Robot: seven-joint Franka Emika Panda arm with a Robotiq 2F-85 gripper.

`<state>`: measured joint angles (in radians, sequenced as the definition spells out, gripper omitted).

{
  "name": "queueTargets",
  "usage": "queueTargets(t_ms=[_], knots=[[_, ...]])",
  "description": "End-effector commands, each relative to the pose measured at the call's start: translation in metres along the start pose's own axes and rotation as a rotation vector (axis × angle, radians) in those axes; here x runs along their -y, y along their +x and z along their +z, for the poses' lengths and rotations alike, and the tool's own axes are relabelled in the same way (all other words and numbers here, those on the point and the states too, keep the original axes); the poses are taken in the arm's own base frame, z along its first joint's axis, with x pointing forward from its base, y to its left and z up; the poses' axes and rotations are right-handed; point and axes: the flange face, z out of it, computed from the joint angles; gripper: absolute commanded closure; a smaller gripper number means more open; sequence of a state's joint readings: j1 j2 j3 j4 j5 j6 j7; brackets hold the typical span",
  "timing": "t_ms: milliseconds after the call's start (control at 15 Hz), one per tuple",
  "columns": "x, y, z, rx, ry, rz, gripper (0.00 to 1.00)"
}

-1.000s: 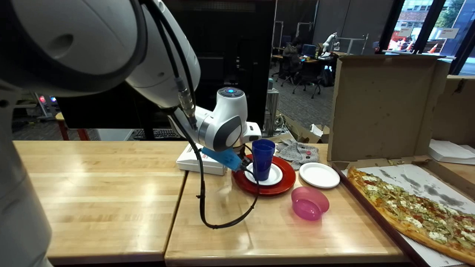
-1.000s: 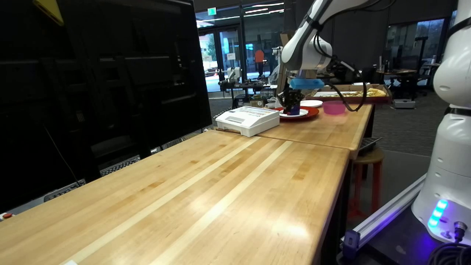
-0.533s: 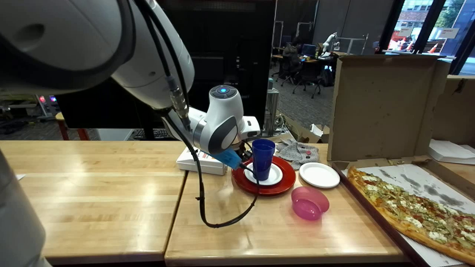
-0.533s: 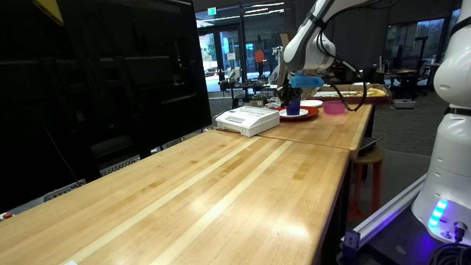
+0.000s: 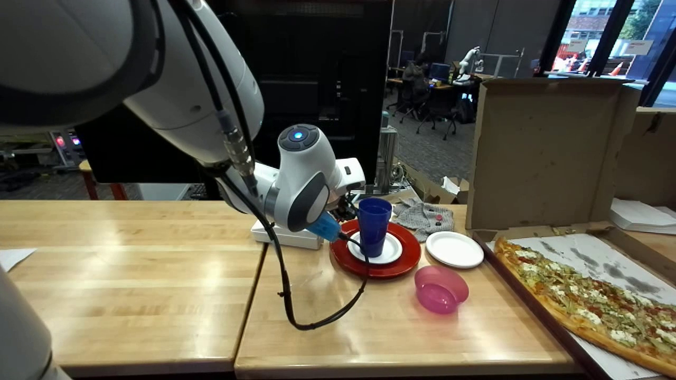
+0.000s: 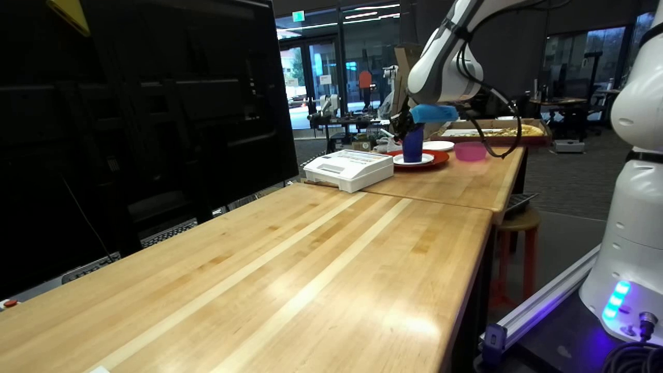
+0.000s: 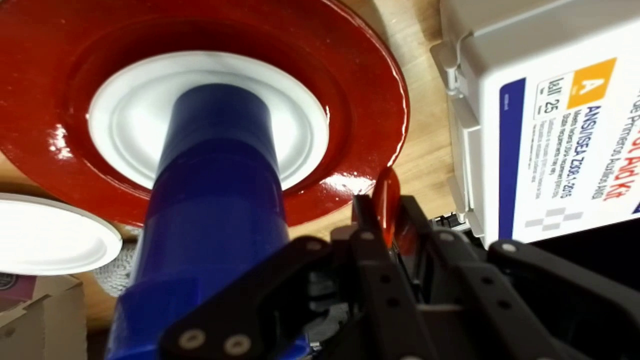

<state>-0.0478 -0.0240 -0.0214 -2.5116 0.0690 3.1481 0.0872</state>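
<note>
The pincer (image 7: 387, 206) is clenched on a narrow, glossy red object (image 7: 387, 186), whose tip lines up with the rim of the red plate (image 7: 362, 105) in the wrist view; whether they touch I cannot tell. Just beside the pincer, a blue tumbler (image 5: 374, 227) stands upright on a small white plate (image 7: 305, 132), which lies on the red plate. Near them on the desk (image 5: 327, 340) are a white first-aid kit (image 7: 545, 155), another white plate (image 5: 454, 249) and a pink bowl (image 5: 441, 290).
</note>
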Motion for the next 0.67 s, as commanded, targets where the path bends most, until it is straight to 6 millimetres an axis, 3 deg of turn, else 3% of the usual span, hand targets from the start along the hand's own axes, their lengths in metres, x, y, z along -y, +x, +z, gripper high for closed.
queueTargets(t_ms=[0, 600], knots=[[-0.006, -0.014, -0.023, -0.061, -0.003, -0.014, 0.96], [0.011, -0.049, -0.061, -0.096, 0.013, -0.090, 0.96]])
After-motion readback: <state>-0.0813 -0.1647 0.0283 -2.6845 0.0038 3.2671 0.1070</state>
